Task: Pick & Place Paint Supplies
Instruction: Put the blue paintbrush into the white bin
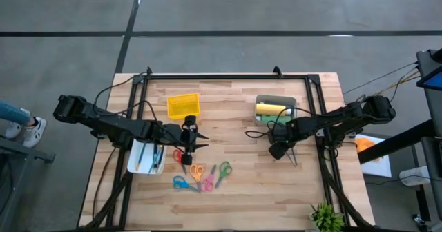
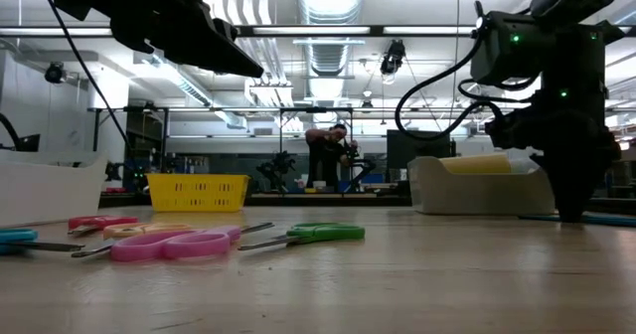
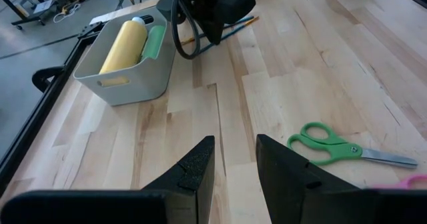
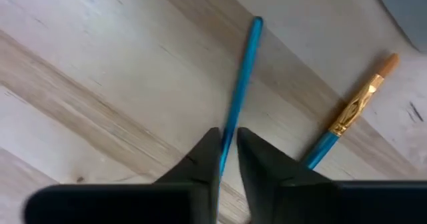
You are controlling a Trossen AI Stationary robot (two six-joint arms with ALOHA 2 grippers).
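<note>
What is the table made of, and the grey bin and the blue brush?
Table: looks like pale wood, with visible planks and grain, smooth. Grey bin: likely matte plastic, with rounded moulded walls. Blue brush: glossy shaft, maybe painted wood or plastic; I can't tell which.

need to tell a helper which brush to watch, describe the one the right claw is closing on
Start at the grey bin holding the yellow bottle, on the table's right side. Just in front of it the right claw is down at the wood, fingers either side of a plain blue shaft. The brush beside it has a gold ferrule and orange tip.
</note>
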